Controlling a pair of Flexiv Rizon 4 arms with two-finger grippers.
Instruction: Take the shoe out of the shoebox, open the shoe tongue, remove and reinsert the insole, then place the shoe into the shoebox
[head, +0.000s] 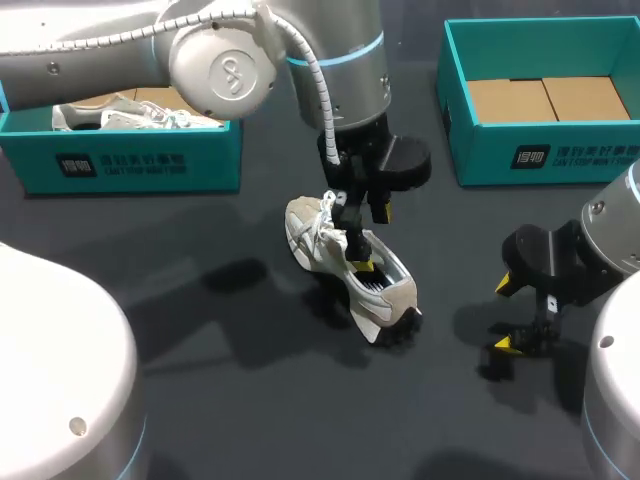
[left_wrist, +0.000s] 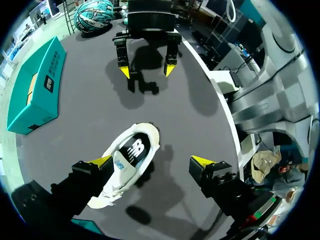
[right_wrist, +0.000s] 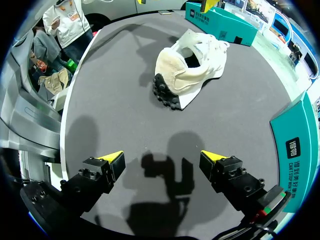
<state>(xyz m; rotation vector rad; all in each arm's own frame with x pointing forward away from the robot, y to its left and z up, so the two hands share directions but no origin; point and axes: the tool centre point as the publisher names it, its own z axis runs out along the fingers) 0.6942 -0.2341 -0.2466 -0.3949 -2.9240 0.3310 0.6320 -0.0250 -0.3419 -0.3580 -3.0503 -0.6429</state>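
Grey table (head: 230, 400), white shoe (head: 388, 300) centred, teal left shoebox (head: 215, 160), right shoebox (head: 485, 160) behind

The light is even and fairly bright. It comes from overhead, and from more than one lamp, since shadows on the dark matte table (head: 300, 420) are soft and partly doubled.

In the head view the left arm (head: 220, 70) casts a broad faint shadow at 9 o'clock of the shoe (head: 350, 265), and a tighter, darker one hugs the sole. The arm's silver shell carries mild glare. The right gripper (head: 505, 315) throws a dark patch at 6 o'clock of itself.

In the right wrist view that shadow lies hard-edged between its fingers. In both wrist views the table edge bows.
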